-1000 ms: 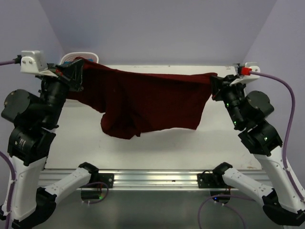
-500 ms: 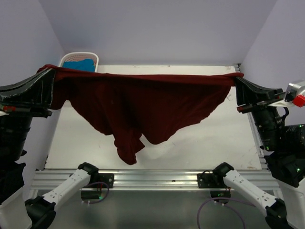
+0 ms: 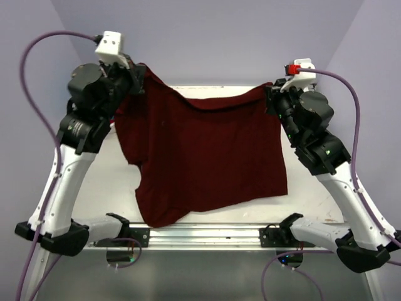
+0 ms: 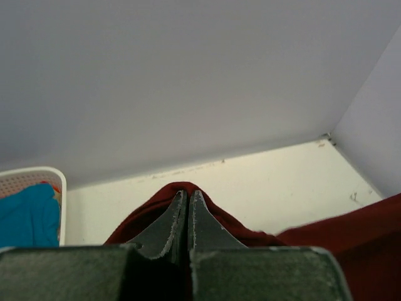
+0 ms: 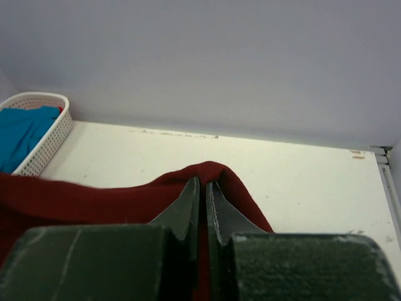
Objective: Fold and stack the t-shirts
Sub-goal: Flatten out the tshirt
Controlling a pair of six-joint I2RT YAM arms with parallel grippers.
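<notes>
The dark maroon t-shirt (image 3: 200, 157) hangs spread between my two grippers above the table, its lower edge reaching the table's near edge. My left gripper (image 3: 139, 72) is shut on its upper left corner; the cloth bulges round the fingertips in the left wrist view (image 4: 188, 194). My right gripper (image 3: 270, 94) is shut on the upper right corner, cloth wrapped over the tips in the right wrist view (image 5: 202, 182). The turquoise-blue t-shirt (image 4: 25, 216) lies in the basket; it also shows in the right wrist view (image 5: 22, 132). In the top view it is hidden.
A white slatted basket (image 5: 53, 135) stands at the table's far left corner, its rim also in the left wrist view (image 4: 37, 172). The white table (image 3: 313, 188) shows right of the shirt. Purple walls close in on the far side and both sides.
Both arms have swung inward and toward the far side, carrying the shirt. It was stretched wide and sagging; now it hangs as a flatter, narrower sheet reaching the table's near edge.
</notes>
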